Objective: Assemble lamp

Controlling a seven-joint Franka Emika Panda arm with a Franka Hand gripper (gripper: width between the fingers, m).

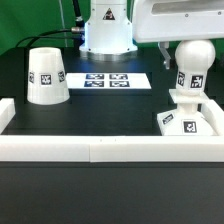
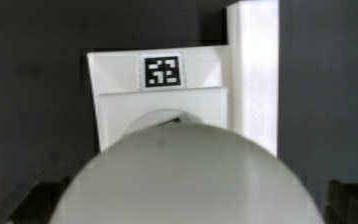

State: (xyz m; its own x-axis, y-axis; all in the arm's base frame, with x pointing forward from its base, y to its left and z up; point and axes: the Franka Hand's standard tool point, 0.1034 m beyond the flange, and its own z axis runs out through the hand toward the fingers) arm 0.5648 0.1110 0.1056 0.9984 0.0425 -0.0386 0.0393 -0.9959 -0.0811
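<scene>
The ball-shaped bulb stands upright on the flat square base block at the exterior view's right, by the front wall. My gripper hangs right over the bulb's top. In the wrist view the bulb fills the space between the dark fingers, and the gripper looks open, its jaws wide apart on either side of the bulb. Beyond the bulb lies the base with its tag. The cone-shaped shade stands alone at the exterior view's left.
The marker board lies flat in the middle at the back. White border walls run along the front and both sides; one wall lies right beside the base. The arm's pedestal stands behind the marker board.
</scene>
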